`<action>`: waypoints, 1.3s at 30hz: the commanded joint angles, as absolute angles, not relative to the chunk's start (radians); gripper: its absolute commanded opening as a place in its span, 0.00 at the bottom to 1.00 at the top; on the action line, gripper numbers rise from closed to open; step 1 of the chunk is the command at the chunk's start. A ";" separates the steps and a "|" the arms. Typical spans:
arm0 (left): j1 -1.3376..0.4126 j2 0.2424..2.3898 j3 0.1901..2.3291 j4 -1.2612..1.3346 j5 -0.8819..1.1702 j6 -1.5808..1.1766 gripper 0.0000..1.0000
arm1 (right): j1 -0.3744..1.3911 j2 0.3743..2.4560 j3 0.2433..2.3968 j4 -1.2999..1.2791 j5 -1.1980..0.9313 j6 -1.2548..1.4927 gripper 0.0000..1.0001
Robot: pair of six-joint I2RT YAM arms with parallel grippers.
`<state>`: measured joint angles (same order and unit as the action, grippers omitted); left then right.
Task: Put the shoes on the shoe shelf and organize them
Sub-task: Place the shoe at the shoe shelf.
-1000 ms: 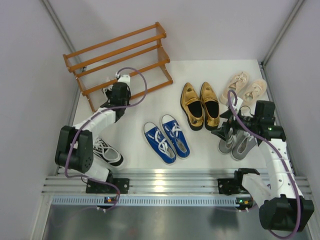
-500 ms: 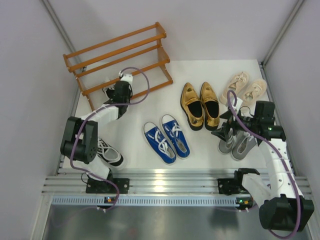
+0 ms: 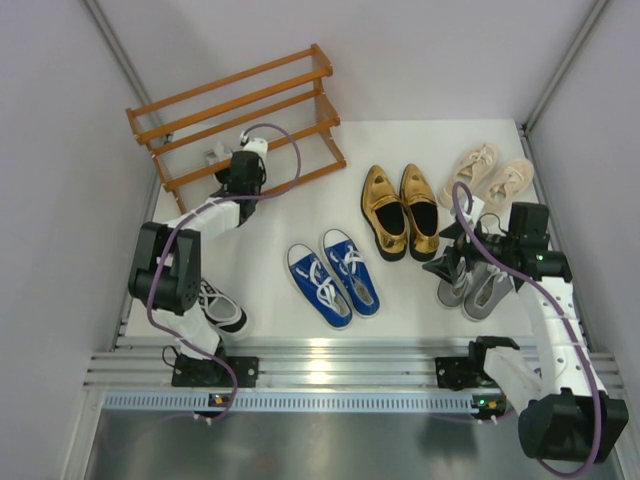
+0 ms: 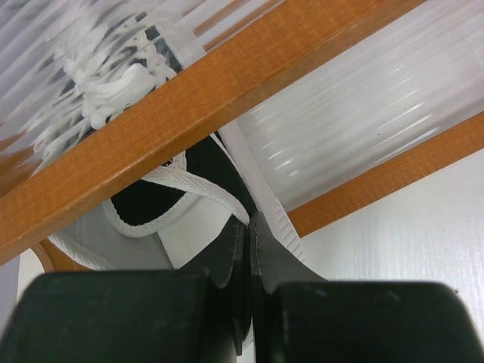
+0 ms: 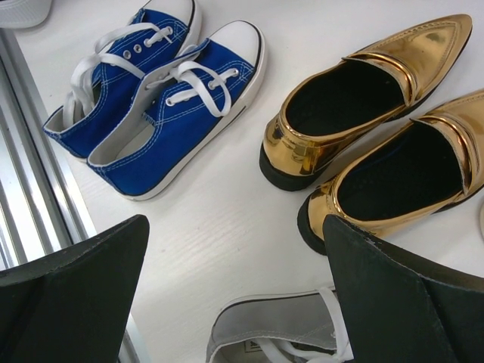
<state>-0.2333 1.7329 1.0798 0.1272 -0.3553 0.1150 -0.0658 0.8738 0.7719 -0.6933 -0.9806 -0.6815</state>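
My left gripper (image 3: pixel 230 172) is shut on the heel rim of a black-and-white sneaker (image 4: pixel 170 227), which sits under a slat of the orange-brown shoe shelf (image 3: pixel 240 100) at its lowest tier; the slat (image 4: pixel 197 106) crosses over the shoe's laces. The shoe's toe shows between the slats (image 3: pixel 214 157). Its mate (image 3: pixel 216 306) lies by the left arm's base. My right gripper (image 3: pixel 455 252) is open and empty over the grey sneakers (image 3: pixel 476 285), with one grey heel (image 5: pixel 280 333) between its fingers. Blue sneakers (image 3: pixel 335 275), gold loafers (image 3: pixel 400 210) and beige lace-ups (image 3: pixel 492 170) stand on the table.
The shelf stands at the back left, against the left wall. In the right wrist view the blue sneakers (image 5: pixel 151 98) and gold loafers (image 5: pixel 363 98) lie ahead of the gripper. A metal rail (image 3: pixel 330 360) runs along the near table edge.
My left gripper has moved away from me toward the shelf, carrying the black-and-white sneaker in under the lowest slats. The right arm has not moved.
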 commanded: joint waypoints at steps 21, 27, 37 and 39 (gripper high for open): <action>-0.192 1.683 1.178 0.051 -0.273 0.051 0.70 | -0.052 0.873 0.781 -0.703 -0.999 -0.723 1.00; -0.192 1.468 1.080 -0.027 -0.180 -0.063 0.74 | -0.052 0.867 0.785 -0.709 -0.999 -0.729 0.99; -0.190 0.940 0.887 -0.340 -0.077 -0.365 0.87 | -0.051 0.867 0.788 -0.729 -0.991 -0.756 1.00; -0.187 0.843 0.833 -0.405 -0.113 -0.504 0.96 | -0.051 0.874 0.790 -0.735 -1.000 -0.762 0.99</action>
<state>-0.1967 0.9573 0.8940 -0.2443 -0.1017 -0.2821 -0.0654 0.8783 0.7719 -0.7212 -0.9684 -0.7223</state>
